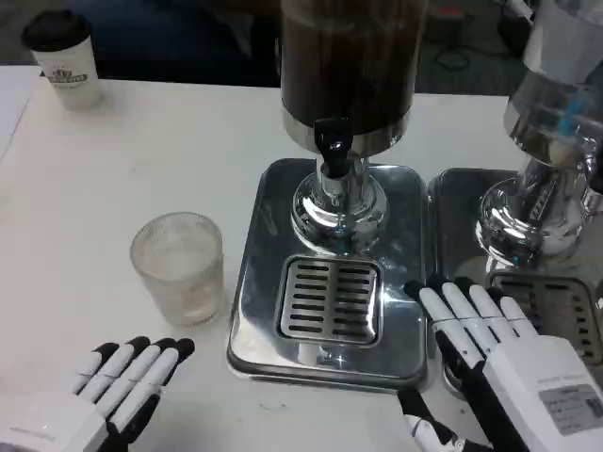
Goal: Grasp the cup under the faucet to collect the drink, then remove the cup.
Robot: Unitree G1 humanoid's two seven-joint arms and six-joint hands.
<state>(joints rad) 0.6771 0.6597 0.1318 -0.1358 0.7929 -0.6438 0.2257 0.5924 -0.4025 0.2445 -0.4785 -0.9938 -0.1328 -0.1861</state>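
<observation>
Cup (178,266) is sitting on the white surface (141,151) at about 9 o'clock from the drip grate (331,298), just beside the steel tray (259,282) but not on it, so nowhere near under the faucet (332,151) yet. It's a clear, frosted-looking tumbler, ribbed or textured walls, upright.

Left robot hand (118,386) is at roughly 7 o'clock from the cup, fingers straight and spread, holding nothing. Right robot hand (490,348) hovers at the 4 o'clock corner of the tray, fingers also spread and empty.

Stuff I'd worry about:
- That cup looks slick and light. A sideways approach from the left robot hand could just shove it or tip it instead of wrapping it.
- The tray has a raised polished rim, so sliding the cup over would probably catch the base. My guess is it needs lifting.
- The grate is slotted metal, so a cup set down off-centre might rock.
- The faucet is a small black lever under a dark dispenser (347,66) with a shiny chrome base. If the cup is misaligned, the drink goes into the tray.
- The right robot hand is close to the tray edge and could bump it.
</observation>
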